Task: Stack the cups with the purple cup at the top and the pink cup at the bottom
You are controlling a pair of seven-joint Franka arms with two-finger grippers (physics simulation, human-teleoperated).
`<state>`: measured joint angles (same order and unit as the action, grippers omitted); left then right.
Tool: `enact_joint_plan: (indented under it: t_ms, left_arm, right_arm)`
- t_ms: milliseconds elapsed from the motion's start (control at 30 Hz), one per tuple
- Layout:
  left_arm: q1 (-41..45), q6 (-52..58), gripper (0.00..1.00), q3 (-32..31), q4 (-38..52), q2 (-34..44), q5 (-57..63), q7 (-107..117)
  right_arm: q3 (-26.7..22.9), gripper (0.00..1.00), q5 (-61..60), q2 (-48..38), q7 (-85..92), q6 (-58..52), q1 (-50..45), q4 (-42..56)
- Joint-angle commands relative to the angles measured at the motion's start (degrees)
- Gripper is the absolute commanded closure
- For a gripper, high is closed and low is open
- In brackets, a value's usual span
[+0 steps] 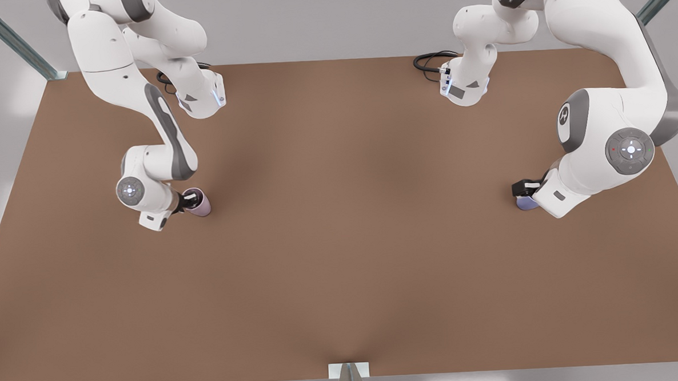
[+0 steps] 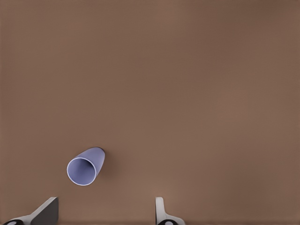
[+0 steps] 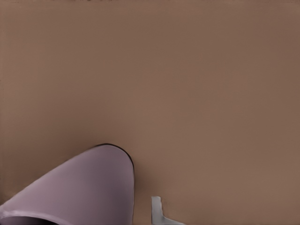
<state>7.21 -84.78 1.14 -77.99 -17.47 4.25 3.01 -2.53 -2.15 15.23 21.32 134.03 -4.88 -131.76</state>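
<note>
Front view: at frame left, the right gripper [image 1: 189, 200] is at the rim of the pale mauve-pink tapered cup [image 1: 200, 204] on the brown desk [image 1: 341, 242]; its grip cannot be told. Far right, the left gripper [image 1: 523, 189], jaws wide, sits over the upright lavender-purple cup [image 1: 526, 203].

The purple cup [image 1: 525, 203] sits mostly hidden under the left gripper [image 1: 521, 189] in the front view. The pink cup [image 3: 79, 187] runs off the right wrist view's edge, mouth cut away.
</note>
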Motion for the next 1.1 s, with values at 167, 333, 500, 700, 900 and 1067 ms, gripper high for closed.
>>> enact_joint_plan:
  t_ms: [167, 333, 500, 700, 900, 1067]
  left_arm:
    - [0.0, 0.05, 0.0, 0.0, 0.03, 0.07, 0.06, 0.07]
    - [-0.09, -0.04, 0.0, 0.0, 0.03, 0.24, 0.06, 0.07]
    - [-1.06, -1.0, 0.0, 0.0, -0.67, 0.51, 0.06, -0.72]
    - [-1.67, -1.53, 0.0, 0.0, -1.2, 0.51, 0.06, -1.25]
    - [-1.67, -1.36, 0.0, 0.0, -1.2, 0.07, 0.06, -1.25]
    - [-1.67, -1.27, 0.0, 0.0, -1.2, 0.07, 0.06, -1.25]
  right_arm:
    - [0.24, 0.79, -0.66, -0.03, 1.97, 0.27, 0.04, 0.62]
    - [3.93, 0.79, -1.54, -2.14, -1.09, -1.84, 0.04, 4.48]
    - [9.83, 0.79, -6.55, 2.6, -27.98, -10.28, -9.62, 24.08]
    - [-2.29, 0.79, -11.03, 34.5, -67.36, -23.02, -38.62, 73.9]
    - [-2.65, 0.79, -11.12, 47.87, -80.38, -18.63, -44.78, 85.17]
    - [-2.57, 0.71, -11.03, 49.1, -80.47, -16.61, -45.48, 85.17]
